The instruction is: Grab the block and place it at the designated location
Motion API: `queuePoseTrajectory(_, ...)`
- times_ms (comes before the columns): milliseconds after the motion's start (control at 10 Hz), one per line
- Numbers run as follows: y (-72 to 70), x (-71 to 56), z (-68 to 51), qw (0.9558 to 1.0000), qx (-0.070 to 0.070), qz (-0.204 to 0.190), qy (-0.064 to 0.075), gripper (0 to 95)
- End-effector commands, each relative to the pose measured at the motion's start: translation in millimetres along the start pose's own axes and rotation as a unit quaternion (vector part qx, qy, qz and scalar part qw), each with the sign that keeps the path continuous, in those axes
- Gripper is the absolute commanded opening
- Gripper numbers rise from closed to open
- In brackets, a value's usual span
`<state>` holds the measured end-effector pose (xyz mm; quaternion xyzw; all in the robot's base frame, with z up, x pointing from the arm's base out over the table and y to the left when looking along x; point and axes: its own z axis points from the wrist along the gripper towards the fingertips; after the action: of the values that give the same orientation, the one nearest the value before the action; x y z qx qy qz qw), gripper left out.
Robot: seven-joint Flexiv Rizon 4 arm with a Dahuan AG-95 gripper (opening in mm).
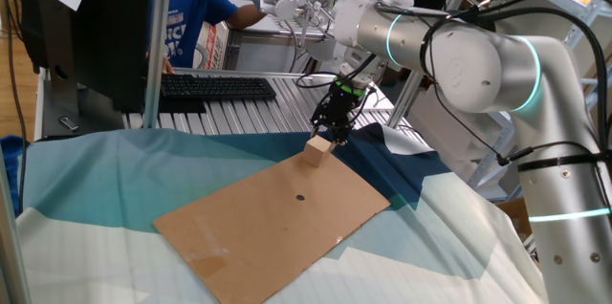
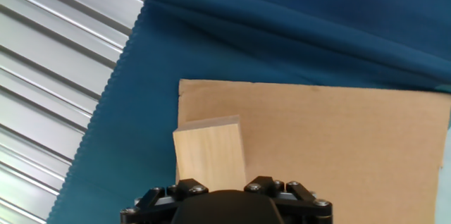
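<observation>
**Task status.** The transfer is not complete. A small dark mark (image 1: 300, 198) sits near the centre of the cardboard sheet (image 1: 258, 232). It is probably the designated location, and nothing rests on it. The block (image 1: 318, 151) appears to rest at the sheet's far corner, apart from the mark. The gripper (image 1: 335, 135) is directly above the block, at or very near its top face. In the hand view the block lies just ahead of the gripper body, but the fingertips are hidden. Whether the jaws are closed on the block or spread cannot be determined. Steps judged outstanding: confirm the grasp, lift, carry to the mark, release.

**Surroundings.** A monitor (image 1: 86, 27) stands at the left. A person in a blue shirt (image 1: 196, 8) is behind a keyboard (image 1: 215, 87) on the ribbed desk (image 1: 239, 118). A dark blue cloth (image 2: 296, 20) lies folded along the sheet's far edge. None of these lies between block and mark. The folds beside the block are the nearest snag risk.
</observation>
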<state>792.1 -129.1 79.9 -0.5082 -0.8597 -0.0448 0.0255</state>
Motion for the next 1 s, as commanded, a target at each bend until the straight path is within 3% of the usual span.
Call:
queuePoseTrajectory(100, -1.9, 1.7, 0.7, 0.9999, -0.007, 0.008, -0.006, 57.0)
queuePoseTrajectory(600, 0.5, 4.8, 0.6, 0.9995, -0.015, 0.025, -0.008, 57.0)
queuePoseTrajectory(1000, 3.5, 8.8, -4.3, 0.9993, -0.005, 0.037, -0.006, 57.0)
